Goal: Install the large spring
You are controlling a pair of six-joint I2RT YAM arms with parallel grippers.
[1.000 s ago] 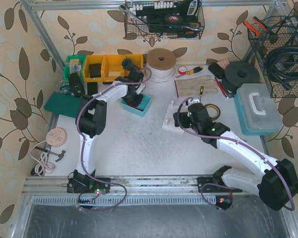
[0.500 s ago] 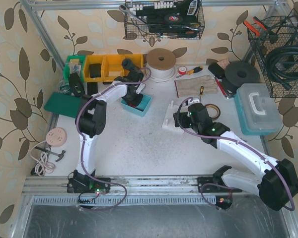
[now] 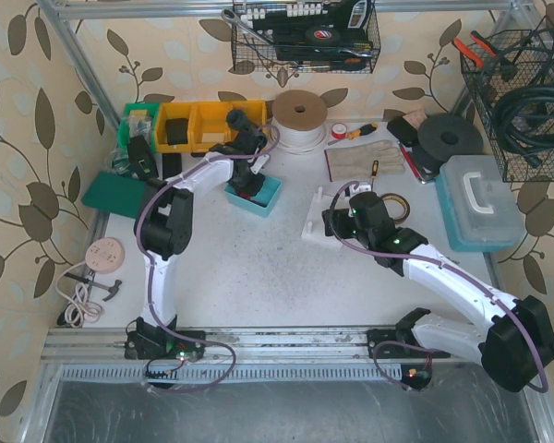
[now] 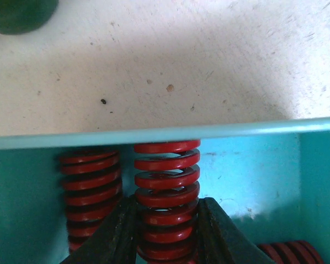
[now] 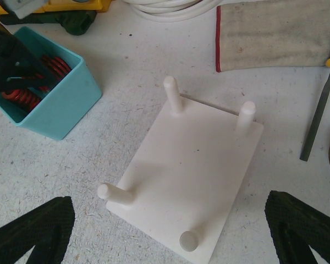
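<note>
The left gripper reaches into the teal bin near the far edge of the counter, its jaws pinching the large red spring, which lies just beside a second red spring. The right gripper hangs over the white plate with 4 pegs near the counter's middle, its jaws spread wide.

A speckled white counter is seen. On it a teal bin is set toward the back left, and a white peg plate is laid flat near it. Farther back, a folded cloth, a cable coil and yellow bins are placed, and a teal toolbox is set at the right edge.
</note>
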